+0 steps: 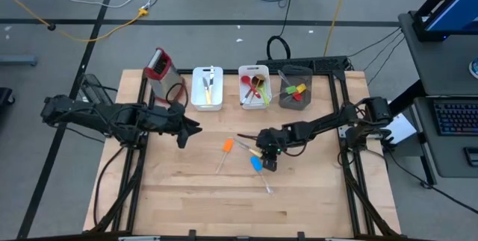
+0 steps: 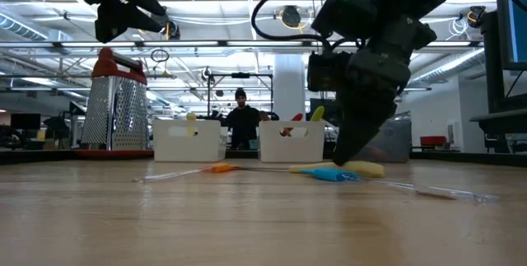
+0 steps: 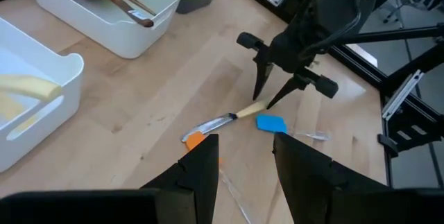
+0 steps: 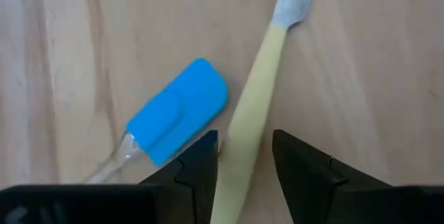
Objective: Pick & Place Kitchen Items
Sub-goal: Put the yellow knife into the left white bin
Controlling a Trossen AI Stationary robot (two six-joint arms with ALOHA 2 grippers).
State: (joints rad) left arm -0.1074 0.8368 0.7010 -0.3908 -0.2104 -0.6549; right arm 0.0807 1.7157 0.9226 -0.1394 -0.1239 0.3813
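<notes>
the right gripper [image 1: 267, 159] hangs low over the pale wooden table [image 1: 187, 196], its dark fingers parted narrowly and straddling the smooth cream handle of a small metal-bladed knife [image 4: 253, 123], holding nothing yet; that stance looks set for a pinch across the slim handle. just beside it lies a blue silicone spatula with a clear handle [image 4: 179, 109], and an orange spatula of the same build [image 1: 226, 146] rests a little farther off. the left gripper [image 1: 181, 129] waits above the table's left part, fingers partly apart and empty. behind stand two white plastic bins [image 1: 207, 88] and a grey cup [image 1: 296, 86], likely the destinations.
</notes>
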